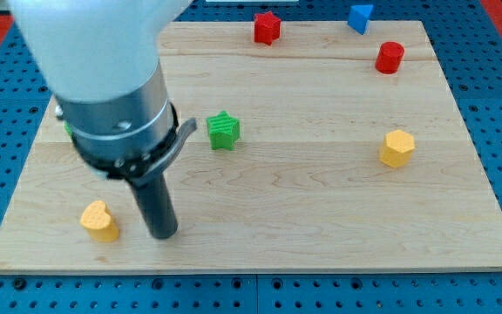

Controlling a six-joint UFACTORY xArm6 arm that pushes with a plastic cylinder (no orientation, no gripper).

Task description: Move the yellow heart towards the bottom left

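The yellow heart (99,220) lies near the bottom left corner of the wooden board (321,201). My tip (163,235) rests on the board just to the right of the heart, a small gap apart from it. The arm's large white and grey body covers the board's upper left part.
A green star (223,130) sits right of the arm. A red star (267,27) and a blue block (360,17) lie at the top edge. A red cylinder (390,57) is at the top right. A yellow hexagon (396,147) is at the right.
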